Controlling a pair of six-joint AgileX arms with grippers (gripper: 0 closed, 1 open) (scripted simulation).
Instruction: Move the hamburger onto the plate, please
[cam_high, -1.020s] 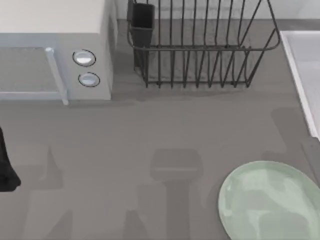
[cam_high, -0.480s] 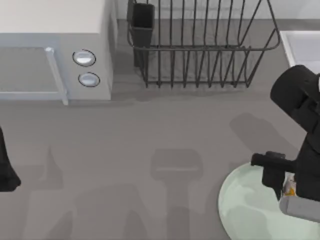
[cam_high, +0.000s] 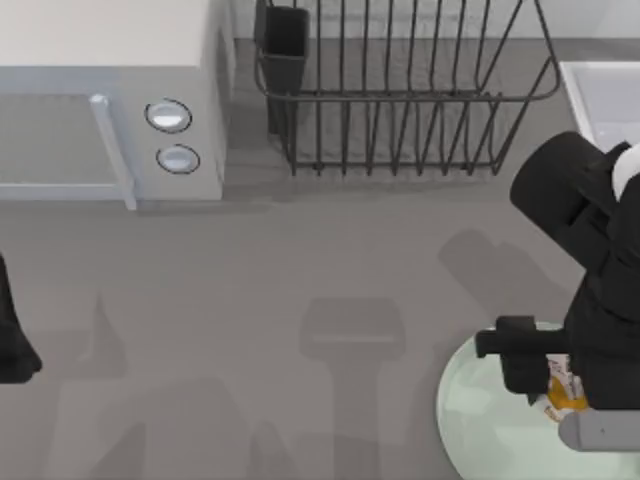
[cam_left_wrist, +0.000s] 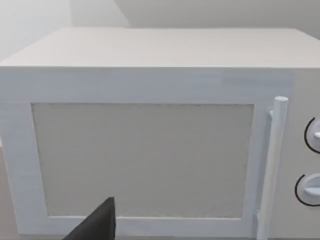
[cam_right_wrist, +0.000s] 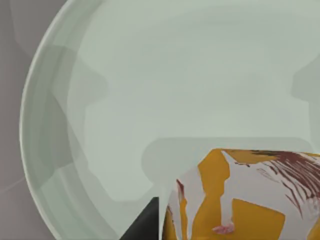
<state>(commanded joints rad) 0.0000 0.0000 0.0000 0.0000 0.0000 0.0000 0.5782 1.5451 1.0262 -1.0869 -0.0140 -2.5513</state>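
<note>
A white microwave (cam_high: 110, 95) with two round knobs and a bar handle stands at the table's (cam_high: 300, 260) far left corner, its door shut. Beside it, along the far edge, sits a dark wire dish rack (cam_high: 400, 90) with a black cup holder (cam_high: 285, 45) at its left end. A pale sink (cam_high: 610, 110) edge runs down the far right side. None of these lies between the arm and the plate (cam_high: 480, 410); the grey table between them is bare apart from soft shadows.

The mint-green plate rests at the near right corner. The right tool (cam_high: 560, 385) hangs over its right part, pinching the hamburger (cam_high: 562, 388), a small item in an orange-yellow and white wrapper with dark red marks. In the right wrist view the hamburger (cam_right_wrist: 240, 200) sits above the plate's (cam_right_wrist: 150, 75) glossy inner surface, casting a shadow there; whether it touches the plate cannot be told.

The left arm is parked at the table's left edge, and its tool (cam_left_wrist: 97, 225) faces the microwave (cam_left_wrist: 150, 140) door; whether its fingers are spread cannot be told.
</note>
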